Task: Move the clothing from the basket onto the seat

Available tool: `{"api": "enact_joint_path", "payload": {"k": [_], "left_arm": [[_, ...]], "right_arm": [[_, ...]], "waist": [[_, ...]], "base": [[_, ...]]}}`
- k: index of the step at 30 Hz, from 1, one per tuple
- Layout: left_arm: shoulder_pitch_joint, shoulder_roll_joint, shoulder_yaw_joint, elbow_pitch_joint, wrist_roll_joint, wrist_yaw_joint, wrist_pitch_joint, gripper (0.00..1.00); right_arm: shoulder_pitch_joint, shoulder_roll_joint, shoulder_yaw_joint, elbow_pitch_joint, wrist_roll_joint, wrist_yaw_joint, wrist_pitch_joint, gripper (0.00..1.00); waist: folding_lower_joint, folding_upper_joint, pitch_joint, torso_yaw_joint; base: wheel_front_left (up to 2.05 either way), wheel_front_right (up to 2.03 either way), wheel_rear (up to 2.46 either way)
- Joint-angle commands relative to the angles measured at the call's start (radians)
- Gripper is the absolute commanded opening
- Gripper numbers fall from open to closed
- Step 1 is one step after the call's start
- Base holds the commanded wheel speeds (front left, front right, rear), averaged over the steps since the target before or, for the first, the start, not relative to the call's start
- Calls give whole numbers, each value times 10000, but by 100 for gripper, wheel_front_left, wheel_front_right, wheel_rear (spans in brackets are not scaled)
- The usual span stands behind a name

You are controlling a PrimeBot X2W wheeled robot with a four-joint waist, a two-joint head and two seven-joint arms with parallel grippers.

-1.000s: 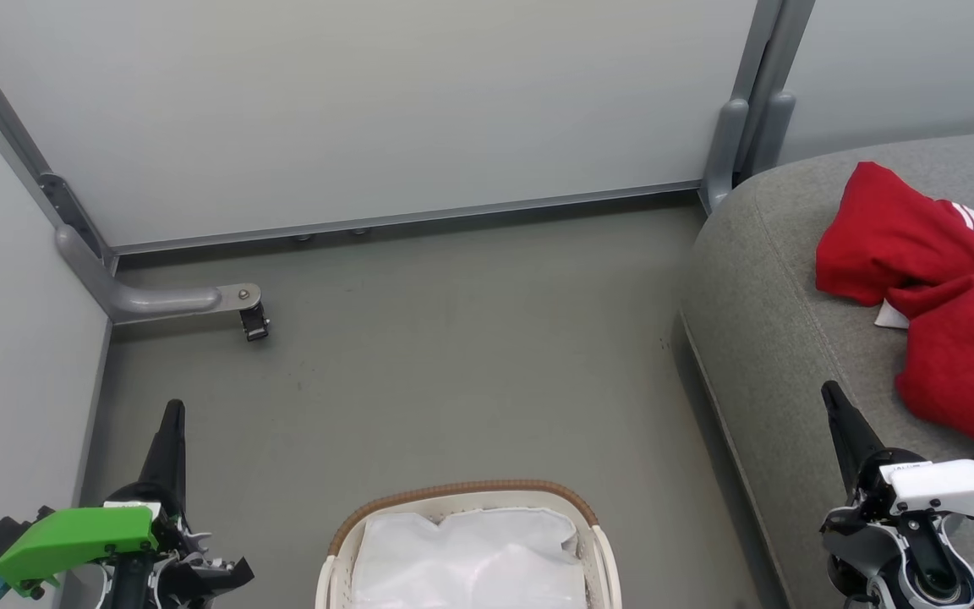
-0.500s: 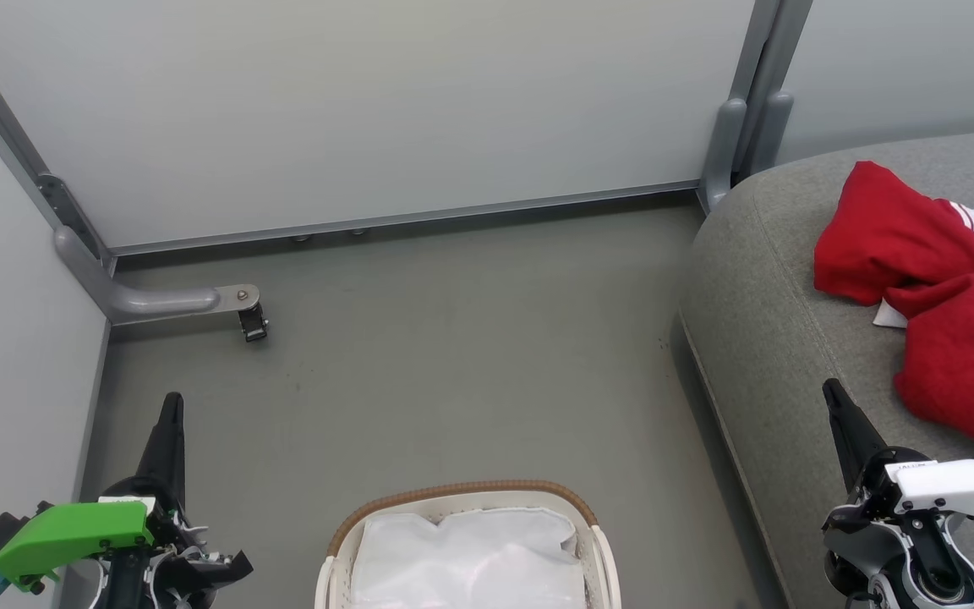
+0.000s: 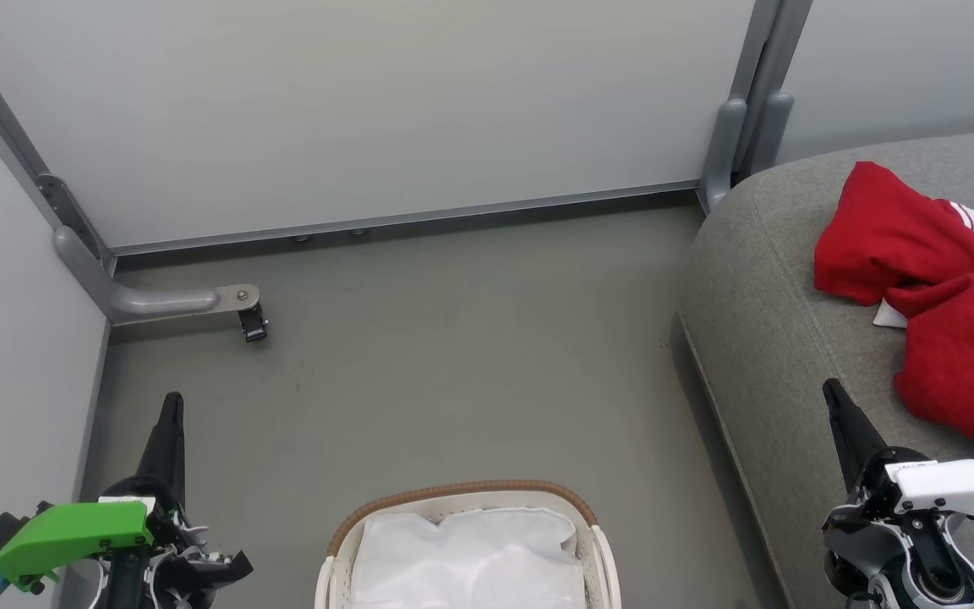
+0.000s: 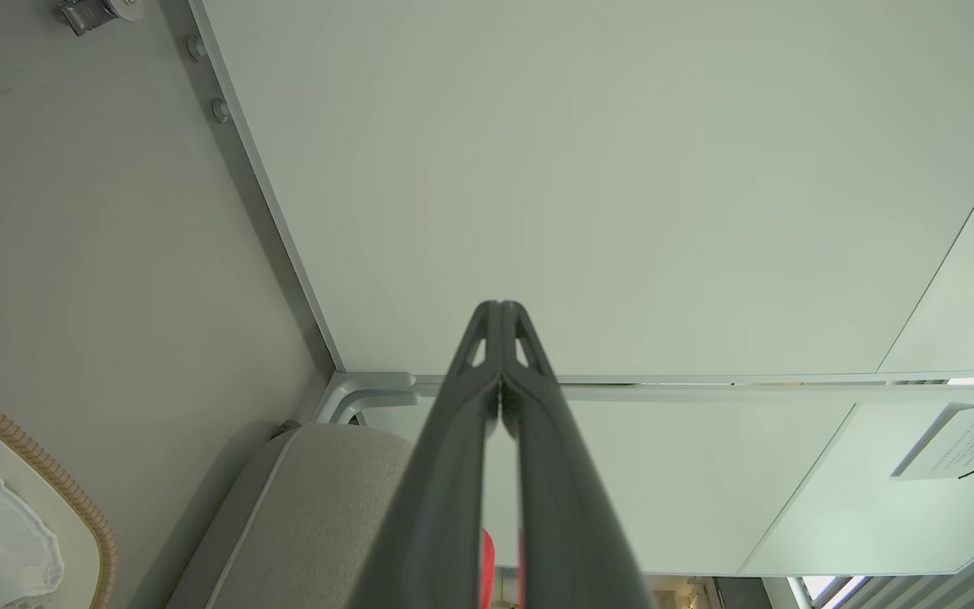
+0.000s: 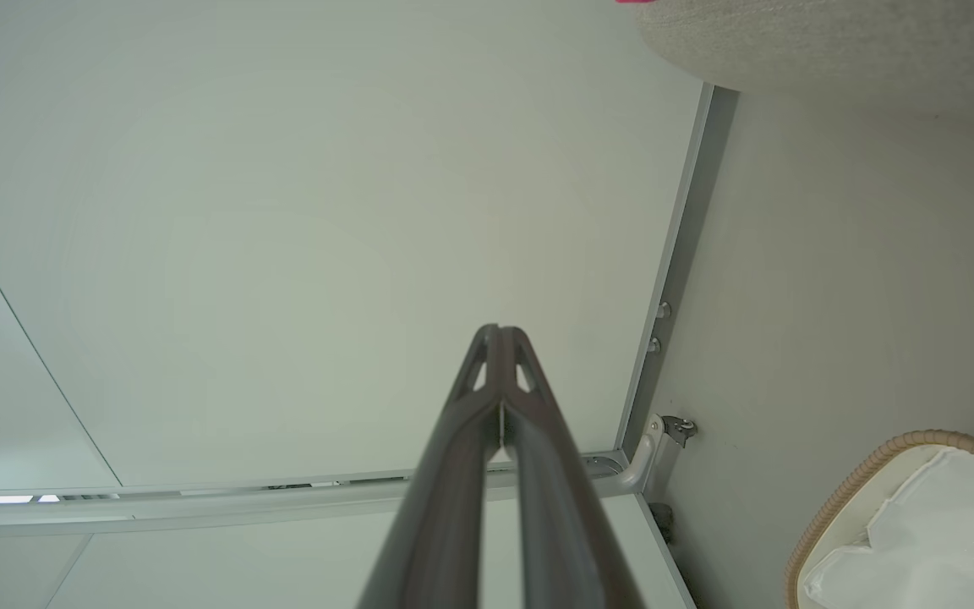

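Note:
The red clothing [image 3: 927, 288], with thin white stripes and a white part, lies crumpled on the grey seat [image 3: 779, 338] at the right. The white basket [image 3: 463, 495] with a brown woven rim stands at the bottom middle, holding just its white liner cloth [image 3: 470, 558]. My left gripper [image 3: 172, 404] is shut and empty at the lower left, over the floor. My right gripper [image 3: 831, 389] is shut and empty at the lower right, above the seat's front edge. The wrist views show each pair of fingertips pressed together: left gripper [image 4: 500, 309], right gripper [image 5: 500, 331]. The basket rim [image 5: 867, 469] and seat corner [image 4: 326, 499] show there too.
Pale partition walls [image 3: 369, 110] close the back and left. A grey bracket with a small caster [image 3: 252, 321] juts from the left wall's foot. A grey post [image 3: 745, 127] stands at the back by the seat's corner. Smooth grey floor [image 3: 453, 355] lies between basket, walls and seat.
My left gripper has shifted slightly up the view. The right gripper, clothing and basket hold still.

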Motion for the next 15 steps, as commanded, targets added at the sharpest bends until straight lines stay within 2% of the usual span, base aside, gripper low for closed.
{"api": "enact_joint_path", "payload": {"k": [1,15], "left_arm": [[-111,-4,25,-11,-34,7,36,0],[-111,-3,24,-10,-35,7,35,0]], "right_arm": [[103,-59,-20,-32,41,-3,32,0],[103,-60,-19,-31,41,-3,32,0]], "waist": [[0,0,0,0],[0,0,0,0]], "base": [[0,0,0],[0,0,0]]}}
